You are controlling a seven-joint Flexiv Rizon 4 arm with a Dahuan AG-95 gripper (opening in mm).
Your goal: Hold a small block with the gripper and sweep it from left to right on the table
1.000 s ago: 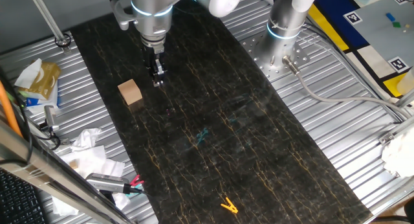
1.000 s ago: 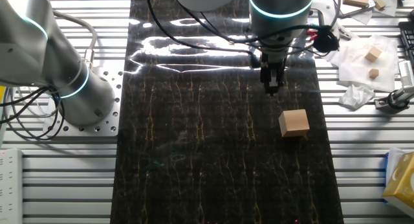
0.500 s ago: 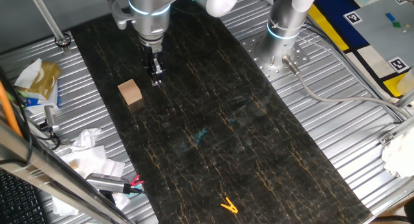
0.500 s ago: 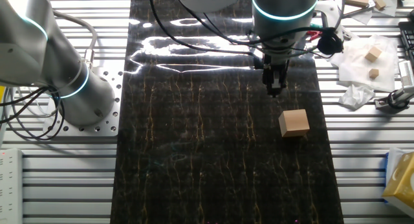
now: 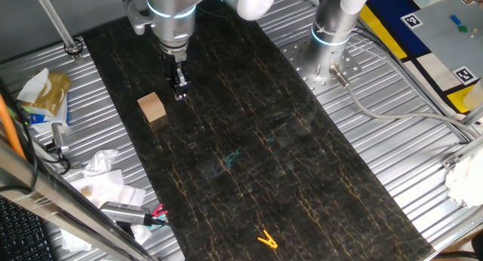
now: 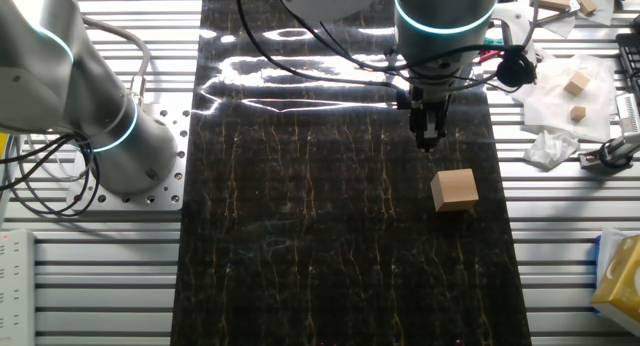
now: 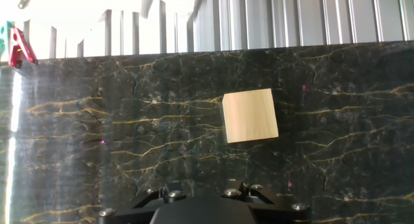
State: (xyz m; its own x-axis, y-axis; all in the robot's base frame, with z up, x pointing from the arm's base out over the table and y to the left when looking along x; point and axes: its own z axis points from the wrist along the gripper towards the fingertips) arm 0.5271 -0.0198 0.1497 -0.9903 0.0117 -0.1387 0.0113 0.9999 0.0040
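The scene was evenly and fairly brightly lit from above, and the 2 fixed views were sharp across most of the frame. On the table (image 6: 300,236) a broad white glare streaked the glossy black surface at the far end in the other fixed view, washing out the gold veins there. The ribbed metal sheets (image 5: 392,133) reflected light in pale bands. In the hand view the far strip beyond the table was blown out to white at the upper left, while the small block (image 7: 250,116) stood crisp and cast only a faint, soft shadow. Blue rings glowed on the arms.
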